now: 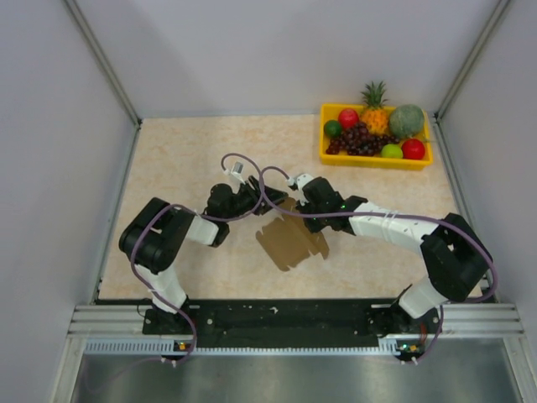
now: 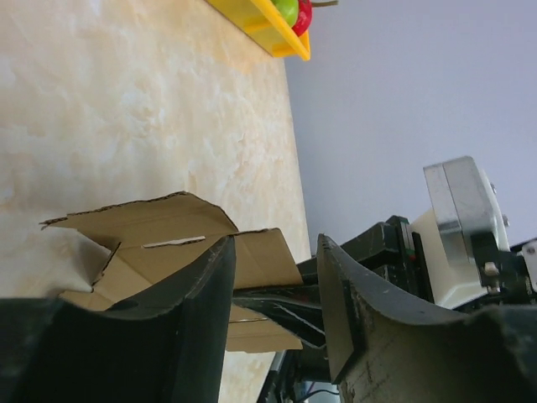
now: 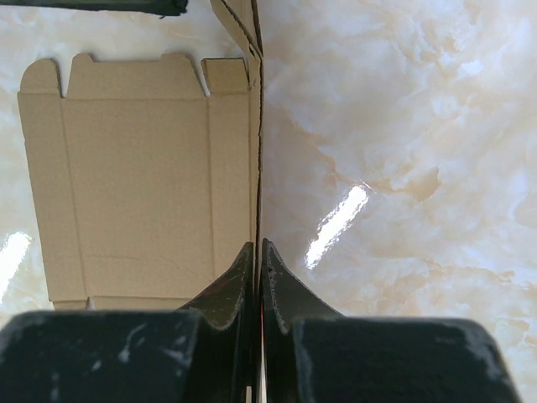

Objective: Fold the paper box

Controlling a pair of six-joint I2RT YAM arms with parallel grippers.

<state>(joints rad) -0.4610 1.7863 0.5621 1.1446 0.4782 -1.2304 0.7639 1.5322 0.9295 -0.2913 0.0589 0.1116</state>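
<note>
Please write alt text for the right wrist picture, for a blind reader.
The right gripper pinches a raised panel of the paper box, seen edge-on as a thin line up the picture. The rest of the brown sheet, with notched flaps, lies flat beside it on the pale marbled table.

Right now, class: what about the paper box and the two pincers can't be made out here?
- Left wrist view: near part of the paper box, behind the left pincer fingers; contact unclear.
- Right wrist view: the raised flap is edge-on in the shut right pincer, face unseen, top cut by the frame.
- Top view: both pincers' tips, too small and dark to separate; the box's far edge under them.
</note>
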